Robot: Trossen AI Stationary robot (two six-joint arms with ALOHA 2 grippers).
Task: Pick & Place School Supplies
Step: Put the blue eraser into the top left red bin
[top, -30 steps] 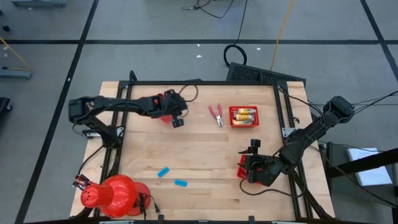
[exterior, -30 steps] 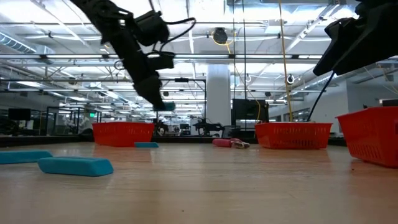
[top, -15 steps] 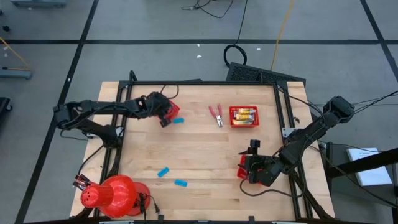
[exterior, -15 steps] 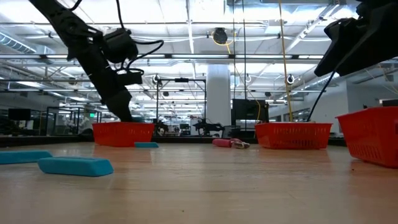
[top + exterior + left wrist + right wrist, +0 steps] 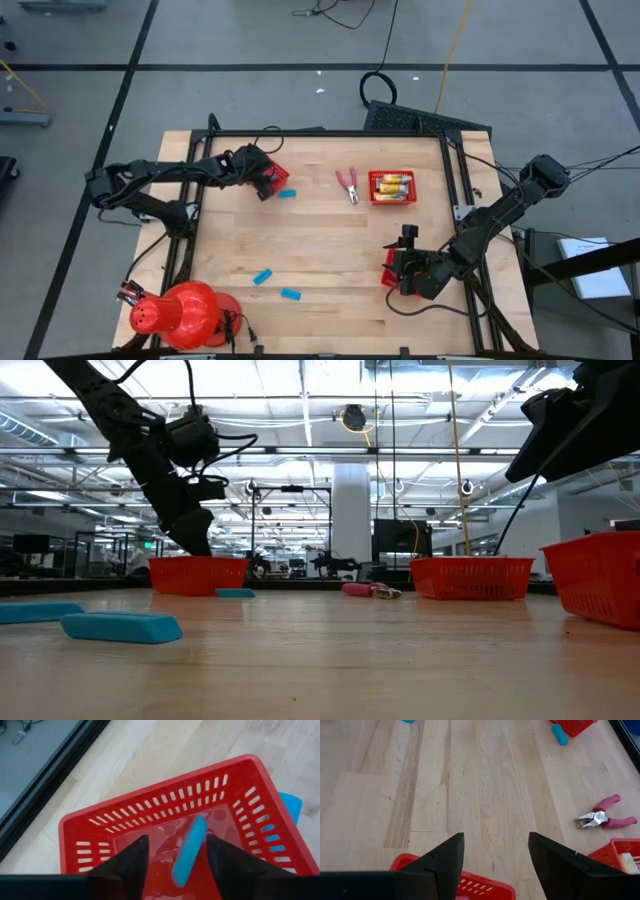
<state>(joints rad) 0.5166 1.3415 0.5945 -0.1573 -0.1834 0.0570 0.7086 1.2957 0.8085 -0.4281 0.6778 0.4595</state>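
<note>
1. Left gripper [image 5: 175,857] hangs over the red basket [image 5: 268,170] at the table's [image 5: 320,250] 11 o'clock, placed to drop an eraser into it.
2. Its fingers stand apart; a blue eraser [image 5: 190,851] lies between them, inside the basket. No grip is visible on it; judged released.
3. Another eraser [image 5: 287,193] lies on the table just beside that basket, at its 4 o'clock.
4. Two erasers [image 5: 276,284] remain at 7 o'clock, unsorted.
5. Pliers [image 5: 348,184] lie near 12 o'clock, beside a basket of batteries [image 5: 392,186].
6. Right gripper [image 5: 495,850] waits at 4 o'clock over a third basket [image 5: 455,881], fingers spread, holding nothing.
</note>
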